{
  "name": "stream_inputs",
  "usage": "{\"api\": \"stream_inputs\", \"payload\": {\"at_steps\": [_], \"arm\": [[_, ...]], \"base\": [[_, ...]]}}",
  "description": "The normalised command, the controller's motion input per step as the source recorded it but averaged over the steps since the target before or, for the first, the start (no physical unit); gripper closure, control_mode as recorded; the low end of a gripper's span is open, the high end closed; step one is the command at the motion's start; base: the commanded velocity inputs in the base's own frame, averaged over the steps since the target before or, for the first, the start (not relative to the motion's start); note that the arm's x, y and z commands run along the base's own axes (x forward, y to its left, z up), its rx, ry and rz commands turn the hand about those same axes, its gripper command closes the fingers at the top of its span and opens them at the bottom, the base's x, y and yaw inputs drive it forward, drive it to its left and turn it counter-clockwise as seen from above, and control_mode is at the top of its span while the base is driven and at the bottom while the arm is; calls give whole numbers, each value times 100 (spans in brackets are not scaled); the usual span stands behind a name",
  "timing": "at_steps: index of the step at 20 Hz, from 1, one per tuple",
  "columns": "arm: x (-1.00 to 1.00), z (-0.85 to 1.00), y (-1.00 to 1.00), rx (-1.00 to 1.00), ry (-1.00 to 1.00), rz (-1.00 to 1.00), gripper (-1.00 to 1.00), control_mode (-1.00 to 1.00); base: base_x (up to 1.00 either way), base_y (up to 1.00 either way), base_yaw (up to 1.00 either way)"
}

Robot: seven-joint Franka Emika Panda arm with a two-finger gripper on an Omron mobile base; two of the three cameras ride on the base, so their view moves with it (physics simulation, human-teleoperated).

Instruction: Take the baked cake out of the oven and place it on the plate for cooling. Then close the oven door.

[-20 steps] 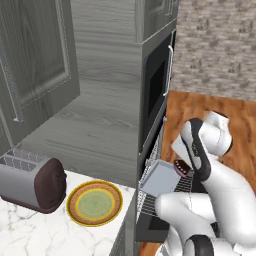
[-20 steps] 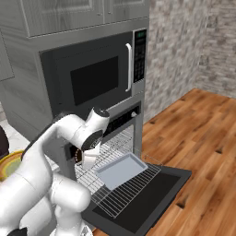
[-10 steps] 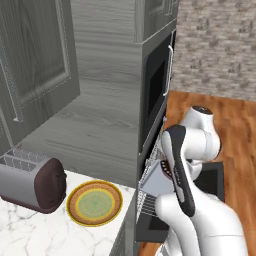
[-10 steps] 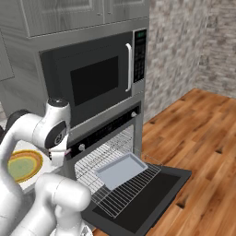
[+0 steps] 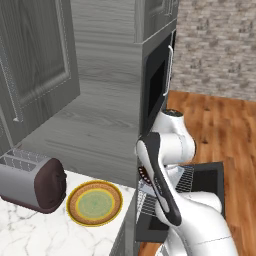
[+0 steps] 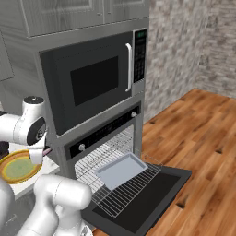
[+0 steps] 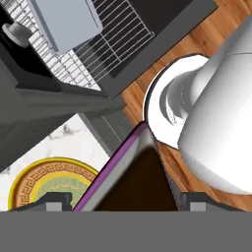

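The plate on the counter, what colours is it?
The plate has a yellow-orange patterned rim and a pale green centre, clearest in the left base view.

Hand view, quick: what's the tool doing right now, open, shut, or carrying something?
Tool: closed on the baked cake, a dark brown wedge held between the fingertips, near the plate.

arm's folded back on itself, elbow up high and wrist bent down to its left. hand points downward, fingers spread wide with a dark wedge clamped between them.
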Motion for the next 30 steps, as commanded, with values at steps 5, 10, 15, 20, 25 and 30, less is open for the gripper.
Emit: {"api": "stream_inputs", "payload": {"at_steps": [5, 10, 15, 20, 25, 30], "arm": [[6, -1, 64, -1, 12, 5, 100, -100], [15, -13, 66, -3, 7, 4, 100, -100], [13, -31, 61, -8, 0, 3, 100, -100], [5, -44, 44, -12, -3, 0, 100, -100], [8, -48, 28, -11, -2, 0, 100, -100], [16, -41, 13, -6, 0, 0, 100, -100]], "base": [[0, 0, 0], [0, 0, 0], [0, 0, 0], [0, 0, 0], [0, 0, 0], [0, 0, 0]]}}
